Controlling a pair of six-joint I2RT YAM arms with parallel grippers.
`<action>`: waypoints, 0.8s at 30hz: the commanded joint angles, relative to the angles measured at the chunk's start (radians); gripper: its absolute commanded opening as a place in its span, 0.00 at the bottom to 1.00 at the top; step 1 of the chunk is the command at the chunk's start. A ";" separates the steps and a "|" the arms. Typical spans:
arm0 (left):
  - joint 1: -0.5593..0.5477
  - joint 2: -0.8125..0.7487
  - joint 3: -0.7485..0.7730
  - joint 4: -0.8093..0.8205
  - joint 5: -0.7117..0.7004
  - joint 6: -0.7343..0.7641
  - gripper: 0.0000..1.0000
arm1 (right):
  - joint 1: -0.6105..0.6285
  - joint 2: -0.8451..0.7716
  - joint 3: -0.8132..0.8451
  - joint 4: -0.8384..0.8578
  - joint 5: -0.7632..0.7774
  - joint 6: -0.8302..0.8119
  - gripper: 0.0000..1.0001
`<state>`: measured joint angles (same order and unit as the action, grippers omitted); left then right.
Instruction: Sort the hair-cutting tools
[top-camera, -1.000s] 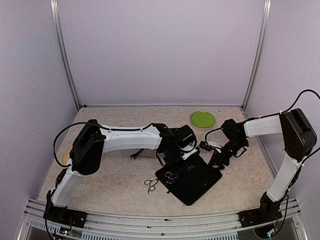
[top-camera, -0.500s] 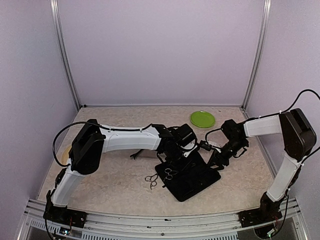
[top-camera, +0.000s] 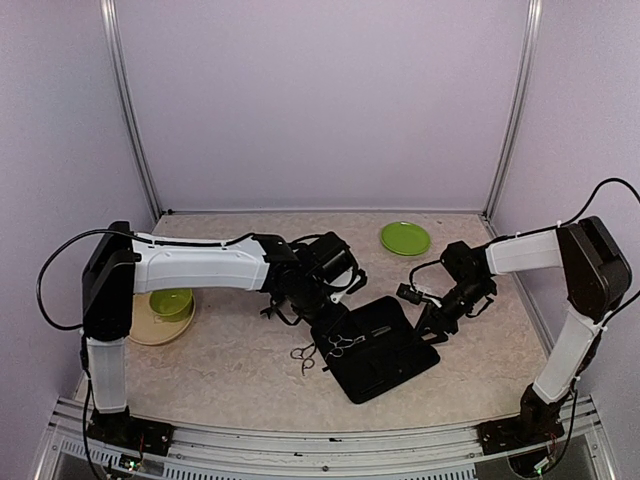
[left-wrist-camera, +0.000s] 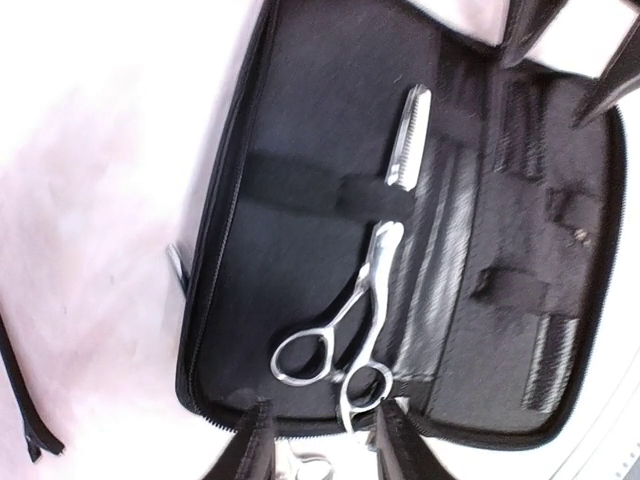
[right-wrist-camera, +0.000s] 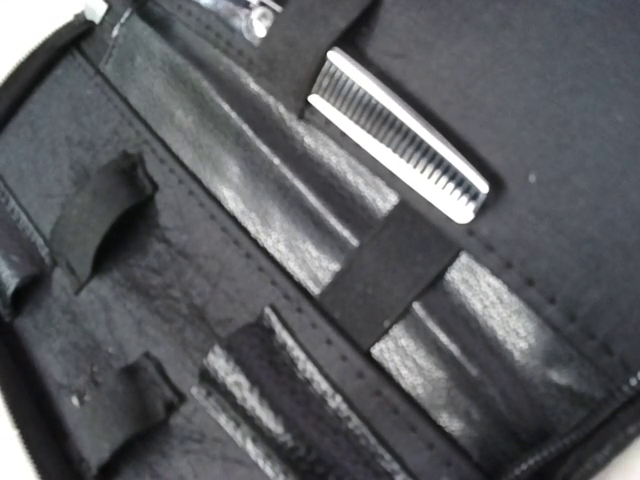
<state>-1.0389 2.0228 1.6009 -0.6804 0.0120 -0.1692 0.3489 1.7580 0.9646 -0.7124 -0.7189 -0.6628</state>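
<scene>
- Hovering at the left end of the open black case (top-camera: 392, 362), the left gripper (left-wrist-camera: 325, 450) has its fingers (left-wrist-camera: 252, 450) spread with nothing between them: released and free to pick.
- Right gripper (top-camera: 432, 322) sits at the case's far right edge. Its wrist view is filled by the case interior, so I cannot tell whether it pinches that edge.
- One pair of thinning shears (left-wrist-camera: 378, 255) lies inside the case, blade tucked under a strap (left-wrist-camera: 310, 185), and looks sorted.
- The second scissors (top-camera: 303, 360) lies flat on the table (top-camera: 230, 375), just beside the case's left edge. Likely the next pick.
- To do it well: drop straight down, straddle the shank rather than the rings, and bring the fingertips right to the table before closing. Then lift level so it doesn't swing.
- A thin black hair clip (left-wrist-camera: 20, 395) lies off to the side, apart from the case.
</scene>
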 joint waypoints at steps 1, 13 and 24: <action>0.013 0.001 -0.052 -0.001 0.043 0.035 0.29 | 0.014 0.023 0.001 -0.035 -0.010 -0.014 0.51; 0.005 0.072 -0.026 -0.025 0.084 0.052 0.26 | 0.013 0.028 0.000 -0.033 -0.002 -0.011 0.51; -0.011 0.125 -0.025 0.011 0.097 0.030 0.24 | 0.016 0.038 0.001 -0.040 -0.008 -0.017 0.51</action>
<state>-1.0374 2.1082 1.5555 -0.6907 0.0898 -0.1310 0.3492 1.7645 0.9661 -0.7128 -0.7235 -0.6647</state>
